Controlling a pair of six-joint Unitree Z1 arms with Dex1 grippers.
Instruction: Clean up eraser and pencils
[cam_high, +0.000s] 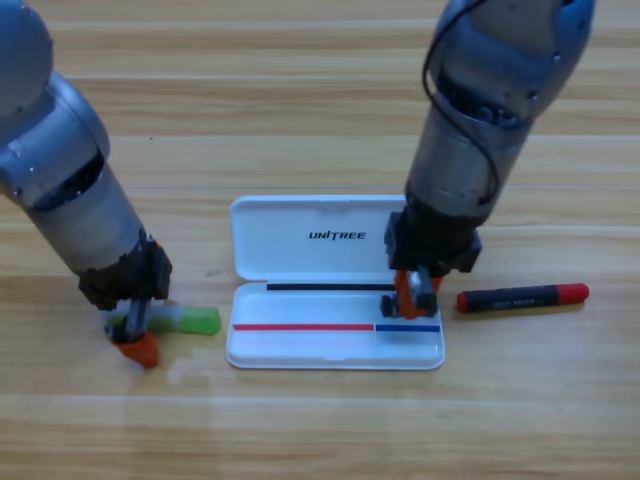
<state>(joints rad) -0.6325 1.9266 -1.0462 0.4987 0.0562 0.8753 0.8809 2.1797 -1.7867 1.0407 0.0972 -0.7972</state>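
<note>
My right gripper (420, 293) points down over the right end of the open white case (300, 345), just above its lower tray. A small dark block with a pale mark, the eraser (425, 298), sits between its orange jaws. The black pencil with red ends (523, 297) lies flat on the table just right of the case. The green pencil (190, 321) lies left of the case. My left gripper (135, 332) is down over the green pencil's left end, hiding that end; one orange jaw shows in front of the stick.
The case's lid (310, 240), printed UNITREE, lies flat behind the tray. Both arms come down from the upper corners and stand close to the case on either side. Bare wooden table (320, 430) lies along the front.
</note>
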